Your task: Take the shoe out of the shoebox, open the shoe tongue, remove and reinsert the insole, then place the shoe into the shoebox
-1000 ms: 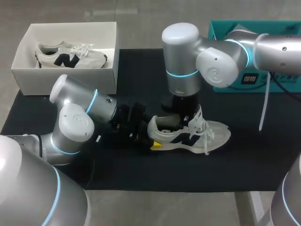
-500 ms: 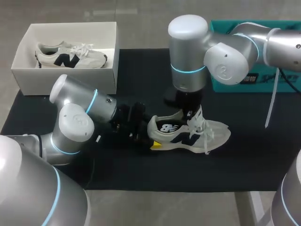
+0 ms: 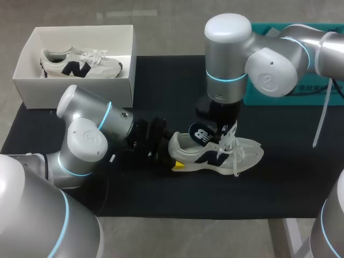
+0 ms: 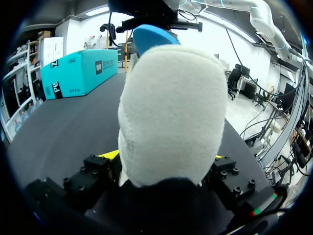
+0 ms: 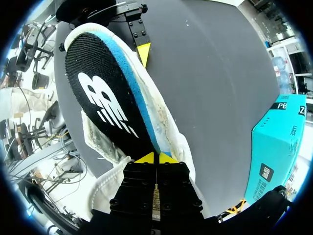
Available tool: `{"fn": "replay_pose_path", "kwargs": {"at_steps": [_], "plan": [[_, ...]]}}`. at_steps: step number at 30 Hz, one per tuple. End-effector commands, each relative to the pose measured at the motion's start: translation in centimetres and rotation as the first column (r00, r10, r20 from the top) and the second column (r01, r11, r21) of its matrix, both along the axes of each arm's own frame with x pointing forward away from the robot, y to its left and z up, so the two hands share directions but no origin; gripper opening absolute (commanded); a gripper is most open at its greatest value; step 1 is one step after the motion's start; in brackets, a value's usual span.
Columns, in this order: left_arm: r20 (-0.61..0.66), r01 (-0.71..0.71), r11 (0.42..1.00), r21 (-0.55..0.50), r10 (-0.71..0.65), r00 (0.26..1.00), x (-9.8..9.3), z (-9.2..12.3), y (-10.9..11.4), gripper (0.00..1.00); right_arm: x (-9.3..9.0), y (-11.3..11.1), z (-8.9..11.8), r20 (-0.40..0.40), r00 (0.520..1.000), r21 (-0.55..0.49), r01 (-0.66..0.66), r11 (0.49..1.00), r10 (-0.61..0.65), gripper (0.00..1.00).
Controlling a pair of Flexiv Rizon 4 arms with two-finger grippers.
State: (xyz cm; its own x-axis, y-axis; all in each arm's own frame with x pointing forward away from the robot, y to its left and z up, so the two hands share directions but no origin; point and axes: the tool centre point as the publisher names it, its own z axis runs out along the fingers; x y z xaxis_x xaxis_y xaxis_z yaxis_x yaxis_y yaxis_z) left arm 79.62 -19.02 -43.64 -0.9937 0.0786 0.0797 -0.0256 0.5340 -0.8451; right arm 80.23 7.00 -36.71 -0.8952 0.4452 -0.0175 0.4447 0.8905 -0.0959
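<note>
The left tool [image 4: 164, 164] clamps the heel of the pale shoe [image 3: 215, 156], which sits on the black bench [image 3: 161, 80] with its toe pointing right. Just past it, the right tool [image 5: 156, 158] is pinched tight on the black, blue-edged insole [image 3: 203, 133], which sticks partly out of the shoe and bears a white logo. Farther off are a teal carton [image 5: 274, 147] with printed labels and the white shoebox [image 3: 75, 88] holding a second shoe [image 3: 80, 63].

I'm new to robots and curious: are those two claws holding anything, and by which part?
The left gripper clamps the shoe by its heel; the right gripper pinches the insole near its middle.
</note>
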Motion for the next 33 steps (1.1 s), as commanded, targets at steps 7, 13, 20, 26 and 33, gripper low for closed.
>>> {"fn": "replay_pose_path", "kwargs": {"at_steps": [7,13,20,26,33], "plan": [[-0.001,0.001,1.0,-0.001,-0.001,1.0,0.1,-0.3,0.1,0.0,0.8,1.3,0.6,0.035,0.998,0.068,-0.045,0.997,0.043,0.0],[-0.001,0.001,1.0,-0.001,-0.001,1.0,0.1,-0.3,0.1,0.0,1.6,2.5,1.1,0.056,0.997,0.146,-0.069,0.987,0.061,0.0],[-0.001,0.001,1.0,-0.001,-0.001,1.0,0.1,-0.3,0.1,0.0,2.1,3.5,3.3,0.082,0.996,0.247,-0.066,0.967,0.047,0.0],[-0.001,0.001,1.0,-0.001,-0.001,1.0,0.1,-0.3,0.1,0.0,2.5,4.3,5.5,0.096,0.994,0.3,-0.07,0.951,0.043,0.0],[-0.001,0.001,1.0,-0.001,-0.001,1.0,0.1,-0.3,0.1,0.0,2.7,5.2,7.0,0.111,0.993,0.361,-0.067,0.93,0.028,0.0]]}}
